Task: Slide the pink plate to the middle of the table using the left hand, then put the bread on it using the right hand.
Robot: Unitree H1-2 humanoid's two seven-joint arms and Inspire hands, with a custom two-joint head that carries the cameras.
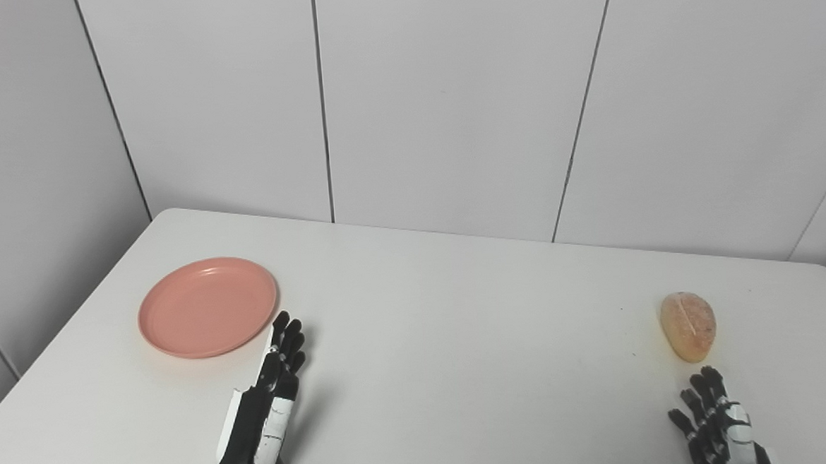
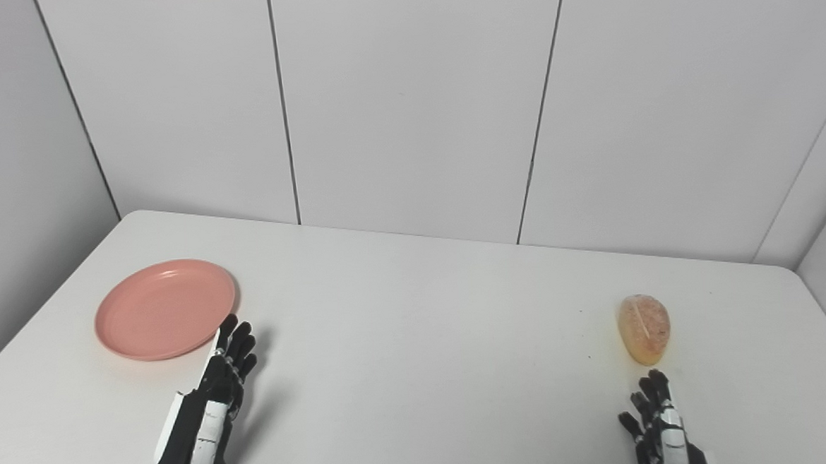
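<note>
Two hands rest low over the white desk (image 1: 433,344), fingers spread and empty. Left hand (image 1: 270,402) points just beside the pink plate (image 1: 208,306) at far left; right hand (image 1: 716,421) sits near the bread (image 1: 688,325).

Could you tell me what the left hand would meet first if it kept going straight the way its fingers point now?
Most likely the near right rim of the pink plate: the left hand points up and away toward it, though it may just skim past.
</note>
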